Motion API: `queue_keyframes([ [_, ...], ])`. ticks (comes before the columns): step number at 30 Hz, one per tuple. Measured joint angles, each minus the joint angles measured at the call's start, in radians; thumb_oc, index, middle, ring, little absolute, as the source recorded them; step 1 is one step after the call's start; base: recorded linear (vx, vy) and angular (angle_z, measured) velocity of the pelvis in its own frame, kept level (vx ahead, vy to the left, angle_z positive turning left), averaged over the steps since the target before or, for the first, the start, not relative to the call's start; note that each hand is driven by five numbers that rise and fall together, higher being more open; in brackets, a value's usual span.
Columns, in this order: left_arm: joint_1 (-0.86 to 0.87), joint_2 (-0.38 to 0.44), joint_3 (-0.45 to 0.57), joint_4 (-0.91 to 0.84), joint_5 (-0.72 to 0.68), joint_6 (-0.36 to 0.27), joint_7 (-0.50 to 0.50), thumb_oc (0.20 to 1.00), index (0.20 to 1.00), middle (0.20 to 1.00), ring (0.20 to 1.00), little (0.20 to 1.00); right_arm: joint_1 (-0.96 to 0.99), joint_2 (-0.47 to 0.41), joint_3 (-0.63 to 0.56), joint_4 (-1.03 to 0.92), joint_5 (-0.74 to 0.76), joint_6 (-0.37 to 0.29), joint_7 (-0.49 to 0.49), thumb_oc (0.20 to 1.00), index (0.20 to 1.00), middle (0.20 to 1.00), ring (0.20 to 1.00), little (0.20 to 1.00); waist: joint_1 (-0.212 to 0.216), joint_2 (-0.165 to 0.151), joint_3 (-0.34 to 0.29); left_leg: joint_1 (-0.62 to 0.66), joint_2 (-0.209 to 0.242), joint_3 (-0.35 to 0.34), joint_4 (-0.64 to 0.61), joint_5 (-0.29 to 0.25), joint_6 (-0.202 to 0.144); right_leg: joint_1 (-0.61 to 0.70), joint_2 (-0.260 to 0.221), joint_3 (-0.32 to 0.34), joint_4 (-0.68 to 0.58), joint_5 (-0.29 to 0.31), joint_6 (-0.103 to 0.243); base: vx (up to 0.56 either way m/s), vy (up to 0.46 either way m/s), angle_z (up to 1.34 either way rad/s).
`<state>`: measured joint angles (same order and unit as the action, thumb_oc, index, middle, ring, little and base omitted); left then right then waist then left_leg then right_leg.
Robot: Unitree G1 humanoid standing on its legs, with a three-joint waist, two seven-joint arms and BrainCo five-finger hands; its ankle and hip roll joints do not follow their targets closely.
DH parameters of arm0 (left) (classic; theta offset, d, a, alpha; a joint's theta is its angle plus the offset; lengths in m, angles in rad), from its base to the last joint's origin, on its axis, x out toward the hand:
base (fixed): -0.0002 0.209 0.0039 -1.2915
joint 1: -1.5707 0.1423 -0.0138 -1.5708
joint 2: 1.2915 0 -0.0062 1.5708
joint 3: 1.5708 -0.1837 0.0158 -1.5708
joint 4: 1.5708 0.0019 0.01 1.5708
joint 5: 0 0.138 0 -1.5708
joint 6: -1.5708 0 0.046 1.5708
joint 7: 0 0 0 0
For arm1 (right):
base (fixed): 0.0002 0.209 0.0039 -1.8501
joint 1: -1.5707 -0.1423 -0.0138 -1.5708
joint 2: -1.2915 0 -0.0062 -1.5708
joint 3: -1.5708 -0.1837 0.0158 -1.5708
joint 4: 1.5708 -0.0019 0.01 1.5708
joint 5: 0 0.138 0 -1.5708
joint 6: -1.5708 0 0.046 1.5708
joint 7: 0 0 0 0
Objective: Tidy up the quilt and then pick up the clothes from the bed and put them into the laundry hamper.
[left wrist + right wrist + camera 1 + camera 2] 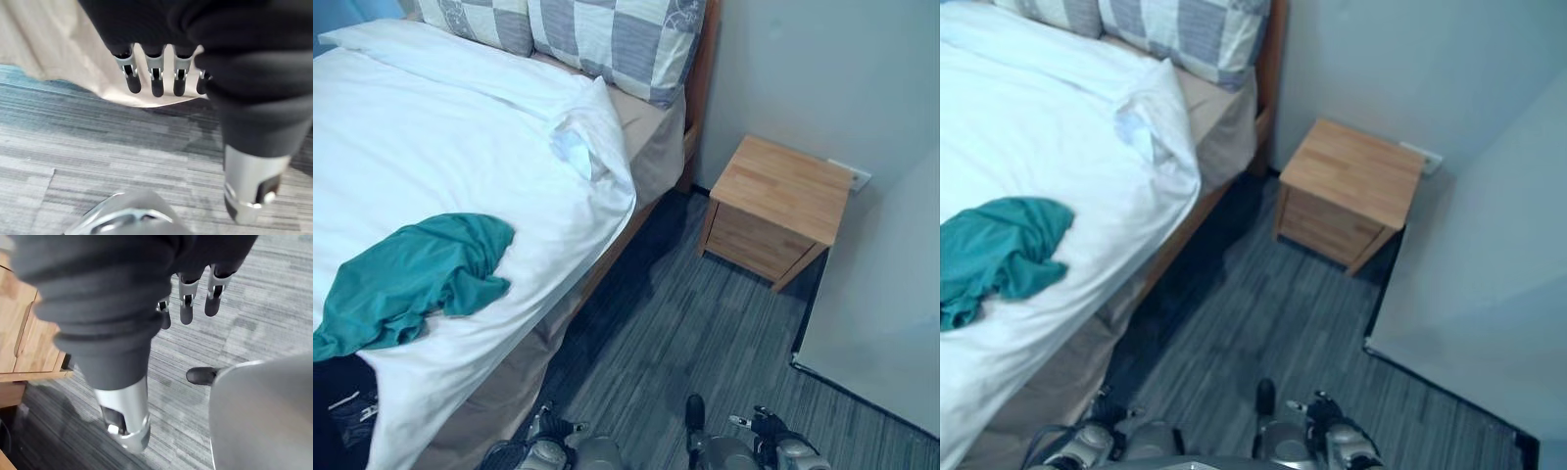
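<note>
One bed [646, 147] with one white quilt [440, 147], two checked pillows [617, 44] at its head, one teal garment [411, 274] on the quilt. One wooden nightstand [773, 206] beside the bed, two hands: left hand [154, 73], right hand [195, 293]

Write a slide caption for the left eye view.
Teal garment lies crumpled on the white quilt, wooden nightstand beside the bed.

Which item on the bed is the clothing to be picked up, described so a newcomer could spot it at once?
Start at the bed with the white quilt spread over it and checked pillows at its head. Toward the foot end, on top of the quilt, lies a crumpled teal garment. It is the one strongly coloured thing on the white bedding.
</note>
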<state>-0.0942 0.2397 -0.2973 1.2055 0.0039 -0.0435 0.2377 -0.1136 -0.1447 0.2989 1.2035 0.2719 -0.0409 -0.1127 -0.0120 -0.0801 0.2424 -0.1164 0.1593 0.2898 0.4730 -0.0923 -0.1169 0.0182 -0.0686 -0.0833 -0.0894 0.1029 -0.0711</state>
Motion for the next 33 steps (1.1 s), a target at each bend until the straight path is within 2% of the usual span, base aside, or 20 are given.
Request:
queue_keyframes([
  [1,-0.001,-0.004,-0.001,-0.001,0.000,0.000,0.000,1.000,1.000,1.000,1.000,1.000,-0.002,-0.007,0.010,-0.001,-0.002,0.000,-0.002,1.000,1.000,1.000,1.000,1.000,-0.010,-0.003,0.004,-0.004,-0.002,0.018,-0.068,0.007,0.005,0.010,0.006,-0.010,0.000,-0.010,0.015,0.31,-0.027,-0.03],
  [2,-0.006,-0.005,-0.001,-0.013,0.000,0.000,-0.001,1.000,1.000,1.000,1.000,1.000,-0.008,-0.016,0.023,-0.005,-0.021,0.000,-0.006,1.000,1.000,1.000,1.000,1.000,-0.010,0.025,0.012,-0.011,-0.017,0.042,-0.154,0.026,0.029,0.032,0.007,-0.017,0.000,-0.029,0.014,0.28,-0.020,0.16],
  [3,-0.011,-0.014,-0.001,-0.016,0.000,-0.003,-0.002,1.000,1.000,1.000,1.000,1.000,-0.013,-0.021,0.026,-0.002,-0.033,0.002,-0.005,1.000,1.000,1.000,1.000,1.000,-0.007,0.026,0.021,-0.021,-0.061,0.075,-0.261,0.058,0.038,0.051,0.007,-0.028,-0.001,-0.052,0.031,0.34,-0.009,0.31],
  [4,-0.017,-0.045,0.001,-0.015,0.001,-0.002,-0.005,1.000,1.000,1.000,1.000,1.000,-0.013,-0.031,0.033,0.001,-0.038,0.002,-0.005,1.000,1.000,1.000,1.000,1.000,-0.013,0.045,0.013,-0.020,-0.105,0.127,-0.419,0.133,0.040,0.074,0.012,-0.059,-0.001,-0.076,0.043,0.34,0.005,0.43],
  [5,-0.021,-0.049,0.000,-0.015,0.000,-0.001,-0.008,1.000,1.000,1.000,1.000,1.000,-0.010,-0.035,0.033,0.002,-0.040,0.001,-0.006,1.000,1.000,1.000,1.000,1.000,-0.015,0.059,0.010,-0.021,-0.111,0.165,-0.460,0.175,0.044,0.087,0.023,-0.078,0.000,-0.082,0.056,0.24,0.011,0.48],
  [7,-0.018,-0.055,0.015,-0.020,0.000,-0.002,-0.020,1.000,1.000,1.000,1.000,1.000,-0.007,-0.032,0.034,0.023,-0.078,0.001,-0.007,1.000,1.000,1.000,1.000,1.000,-0.005,0.074,0.005,0.019,-0.119,0.160,-0.500,0.203,0.103,0.146,0.053,-0.085,0.002,-0.122,0.079,0.17,-0.013,0.14],
  [8,0.006,-0.064,0.034,-0.003,0.000,0.002,-0.027,1.000,1.000,1.000,1.000,1.000,0.007,-0.029,0.026,0.036,-0.079,-0.004,-0.007,1.000,1.000,1.000,1.000,1.000,0.007,0.096,-0.022,0.093,-0.114,0.134,-0.559,0.198,0.146,0.174,0.088,-0.082,0.049,-0.150,0.118,0.14,-0.021,-0.08],
  [11,0.022,-0.065,0.020,0.011,0.001,0.001,-0.039,1.000,1.000,1.000,1.000,1.000,0.000,-0.017,0.016,0.010,-0.075,-0.009,-0.013,1.000,1.000,1.000,1.000,1.000,-0.016,0.103,-0.022,0.122,-0.073,0.110,-0.560,0.193,0.196,0.023,0.082,-0.134,0.394,-0.223,0.182,0.16,-0.097,-0.05],
  [12,0.008,-0.045,0.014,0.033,0.011,0.004,-0.036,1.000,1.000,1.000,1.000,1.000,-0.015,-0.010,0.020,-0.034,-0.070,-0.020,-0.014,1.000,1.000,1.000,1.000,1.000,-0.019,0.086,-0.004,0.141,-0.078,0.107,-0.554,0.184,0.180,-0.133,0.047,-0.093,0.702,-0.215,0.239,0.23,-0.155,0.09],
  [13,-0.001,-0.038,0.004,0.038,0.012,0.007,-0.035,1.000,1.000,1.000,1.000,1.000,-0.012,-0.001,0.022,-0.059,-0.072,-0.023,-0.015,1.000,1.000,1.000,1.000,1.000,-0.025,0.075,-0.005,0.146,-0.082,0.100,-0.554,0.180,0.174,-0.191,0.035,-0.057,0.733,-0.221,0.240,0.30,-0.223,0.20],
  [17,-0.025,-0.031,-0.018,0.028,0.019,-0.011,-0.044,1.000,1.000,1.000,1.000,1.000,0.001,-0.040,-0.011,-0.007,-0.071,-0.040,0.028,1.000,1.000,1.000,1.000,1.000,-0.011,0.048,-0.004,0.179,-0.135,-0.009,-0.561,0.132,0.140,-0.201,-0.042,0.034,0.428,-0.234,0.199,0.30,-0.231,0.99],
  [19,-0.041,-0.041,-0.012,0.034,0.019,-0.015,-0.047,1.000,1.000,1.000,1.000,1.000,-0.004,-0.044,-0.023,-0.002,-0.067,-0.045,0.034,1.000,1.000,1.000,1.000,1.000,-0.024,0.055,0.001,0.172,-0.156,-0.087,-0.559,0.120,0.159,-0.162,-0.072,0.210,0.125,-0.165,0.206,0.23,-0.287,0.96],
  [22,-0.048,-0.046,-0.018,0.030,0.019,-0.016,-0.051,1.000,1.000,1.000,1.000,1.000,0.004,-0.054,-0.027,-0.031,-0.041,-0.047,0.031,1.000,1.000,1.000,1.000,1.000,-0.052,0.072,0.010,0.163,-0.147,-0.230,-0.546,0.120,0.125,-0.122,-0.104,0.411,0.000,-0.051,0.201,0.13,-0.582,1.43],
  [25,-0.057,-0.021,-0.021,0.058,0.044,-0.019,-0.040,1.000,1.000,1.000,1.000,1.000,0.013,-0.035,0.005,-0.059,-0.033,-0.037,0.028,1.000,1.000,1.000,1.000,1.000,-0.032,0.042,0.006,0.154,-0.101,-0.270,-0.558,0.111,0.050,-0.108,-0.116,0.165,0.001,0.035,0.207,0.09,-0.554,1.20],
  [27,-0.013,-0.029,-0.003,0.039,0.051,-0.022,-0.041,1.000,1.000,1.000,1.000,1.000,-0.012,-0.035,-0.003,-0.067,-0.031,-0.040,0.027,1.000,1.000,1.000,1.000,1.000,-0.011,0.053,0.012,0.164,-0.010,-0.203,-0.550,0.092,0.042,-0.099,-0.043,0.132,0.005,0.048,0.156,0.02,-0.560,0.53],
  [28,-0.004,-0.040,-0.012,0.030,0.052,-0.017,-0.041,1.000,1.000,1.000,1.000,1.000,-0.008,-0.052,0.017,-0.076,-0.027,-0.041,0.025,1.000,1.000,1.000,1.000,1.000,-0.015,0.075,0.013,0.115,0.045,-0.188,-0.451,0.156,0.006,-0.081,-0.006,0.081,0.007,0.043,0.123,-0.01,-0.424,0.60],
  [29,-0.022,-0.036,-0.022,0.017,0.052,-0.015,-0.039,1.000,1.000,1.000,1.000,1.000,0.001,-0.060,0.017,-0.087,-0.027,-0.043,0.025,1.000,1.000,1.000,1.000,1.000,-0.012,0.060,0.021,0.081,0.049,-0.176,-0.398,0.175,-0.005,-0.077,-0.007,0.050,0.006,0.041,0.105,0.00,-0.324,0.93],
  [31,-0.064,-0.015,-0.024,-0.002,0.062,-0.010,-0.024,1.000,1.000,1.000,1.000,1.000,-0.005,-0.050,0.011,-0.082,-0.024,-0.038,0.017,1.000,1.000,1.000,1.000,1.000,-0.020,0.012,0.050,0.049,0.064,-0.047,-0.343,0.162,-0.021,-0.036,-0.019,-0.011,0.007,0.029,0.077,0.02,-0.149,1.04],
  [32,-0.084,-0.019,-0.046,-0.003,0.061,-0.003,-0.021,1.000,1.000,1.000,1.000,1.000,0.013,-0.063,-0.014,-0.083,-0.014,-0.039,0.005,1.000,1.000,1.000,1.000,1.000,-0.049,0.004,0.054,0.035,0.065,0.116,-0.288,0.154,-0.011,0.001,-0.016,-0.058,0.006,-0.001,0.054,0.00,-0.070,0.88],
  [33,-0.081,-0.033,-0.102,-0.093,0.059,-0.011,-0.037,1.000,1.000,1.000,1.000,1.000,-0.014,-0.086,-0.028,-0.065,0.006,-0.044,0.000,1.000,1.000,1.000,1.000,1.000,-0.068,0.001,0.068,0.004,0.000,0.167,-0.243,0.097,0.036,-0.010,-0.029,-0.050,0.001,-0.020,0.063,0.09,-0.027,0.56],
])
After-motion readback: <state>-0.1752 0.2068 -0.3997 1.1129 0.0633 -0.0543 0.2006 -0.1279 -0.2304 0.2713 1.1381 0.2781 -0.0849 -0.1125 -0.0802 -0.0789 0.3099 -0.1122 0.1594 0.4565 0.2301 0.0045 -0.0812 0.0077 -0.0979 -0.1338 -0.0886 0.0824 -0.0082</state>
